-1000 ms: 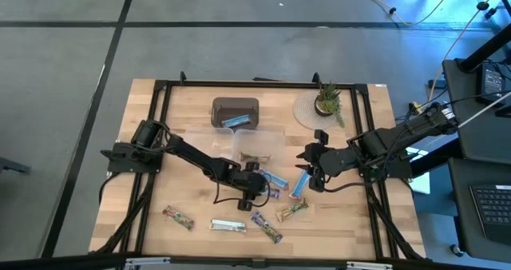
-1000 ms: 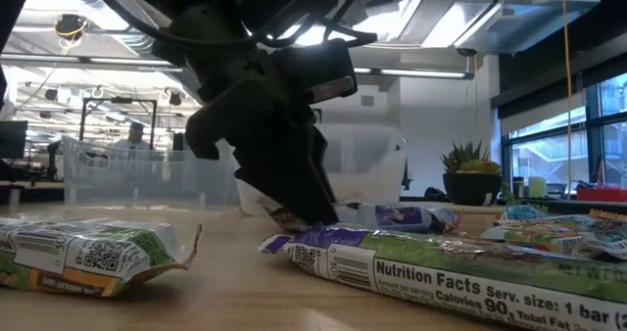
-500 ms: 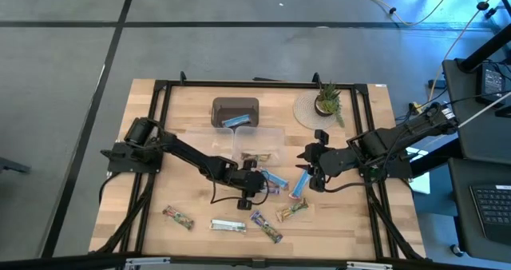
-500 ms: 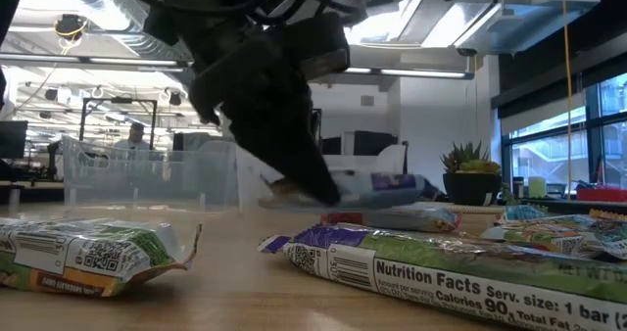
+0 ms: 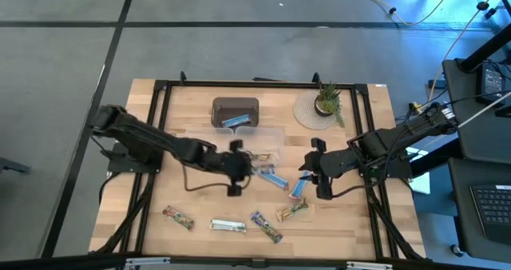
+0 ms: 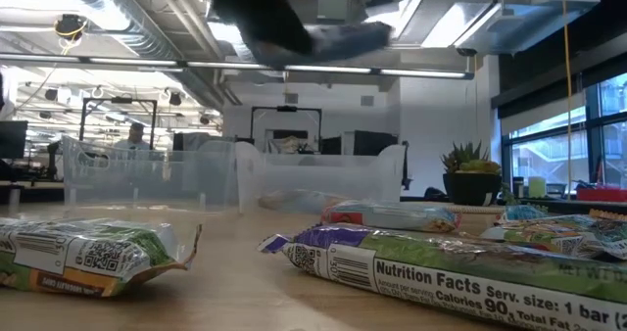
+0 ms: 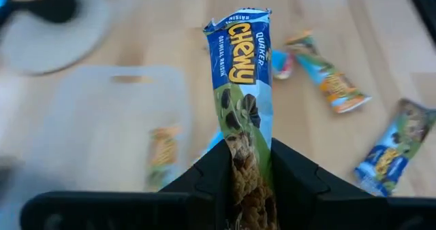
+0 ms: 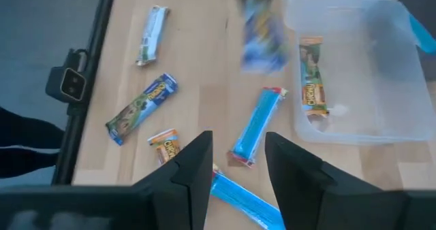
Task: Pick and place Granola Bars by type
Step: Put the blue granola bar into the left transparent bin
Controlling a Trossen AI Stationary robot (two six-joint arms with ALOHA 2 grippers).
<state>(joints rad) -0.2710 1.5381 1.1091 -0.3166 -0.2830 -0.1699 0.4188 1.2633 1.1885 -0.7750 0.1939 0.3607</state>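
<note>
The left gripper [image 7: 246,163] has its two dark fingers closed on the lower end of a blue-and-white granola bar [image 7: 244,94]. The bar's long axis runs straight out from the fingers, with its free end pointing away from the wrist; the gripped end is partly hidden between them. In the high view this gripper [image 5: 236,166] hangs at the middle of the table, by the near edge of a clear tub [image 5: 257,148], and the bar itself is too small there to make out. In the low view the raised bar shows only as a dark blur at the top.

The right gripper [image 8: 235,163] has its fingers apart and holds nothing. It sits over the loose bars at the table's right centre [image 5: 318,168]. Below it a light blue bar [image 8: 257,125] lies flat on the wood beside the tub [image 8: 354,73], its long axis roughly in line with the fingers. A tan bar [image 8: 313,84] lies inside the tub. A brown tray [image 5: 235,113] beyond the tub holds one blue bar [image 5: 235,121], lying slantwise.
</note>
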